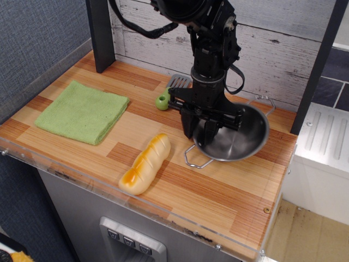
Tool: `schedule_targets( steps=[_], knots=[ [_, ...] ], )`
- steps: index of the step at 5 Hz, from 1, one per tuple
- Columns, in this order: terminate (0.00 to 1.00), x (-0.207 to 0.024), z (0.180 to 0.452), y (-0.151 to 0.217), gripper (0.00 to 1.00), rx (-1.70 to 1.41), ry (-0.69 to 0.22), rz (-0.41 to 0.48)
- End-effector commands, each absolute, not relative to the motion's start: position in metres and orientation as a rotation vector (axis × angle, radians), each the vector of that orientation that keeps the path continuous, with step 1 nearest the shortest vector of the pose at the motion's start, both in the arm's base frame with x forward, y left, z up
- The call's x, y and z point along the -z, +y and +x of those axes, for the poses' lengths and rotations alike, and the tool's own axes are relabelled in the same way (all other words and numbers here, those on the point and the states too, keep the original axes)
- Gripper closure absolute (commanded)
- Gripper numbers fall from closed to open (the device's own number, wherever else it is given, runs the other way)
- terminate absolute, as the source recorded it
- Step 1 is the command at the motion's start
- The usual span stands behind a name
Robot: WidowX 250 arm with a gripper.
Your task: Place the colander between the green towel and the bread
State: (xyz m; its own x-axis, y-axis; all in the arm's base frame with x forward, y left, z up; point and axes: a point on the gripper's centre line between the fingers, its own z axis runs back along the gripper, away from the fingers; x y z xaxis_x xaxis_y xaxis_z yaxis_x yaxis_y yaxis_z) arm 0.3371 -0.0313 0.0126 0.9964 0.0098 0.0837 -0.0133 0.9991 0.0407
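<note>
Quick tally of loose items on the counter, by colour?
Green: 2, the green towel and the green-handled spatula
Silver: 1, the colander
Yellow: 1, the bread
Total: 4

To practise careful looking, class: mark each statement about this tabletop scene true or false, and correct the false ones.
1. The colander already sits between the green towel and the bread. False: it is to the right of both, near the table's right end.
2. The hand is at the colander's left rim. True.
3. The bread lies on top of the green towel. False: it lies on the bare wooden table, apart from the towel.
4. One wire loop handle of the colander points toward the front of the table. True.
5. The colander is full of food. False: its inside looks empty.
</note>
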Motion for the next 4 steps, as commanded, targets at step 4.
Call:
schedule_targets(
  steps=[4],
  knots=[
    [0.0,-0.138,0.3,0.031,1.0,0.019,-0.338,-0.117]
  ],
)
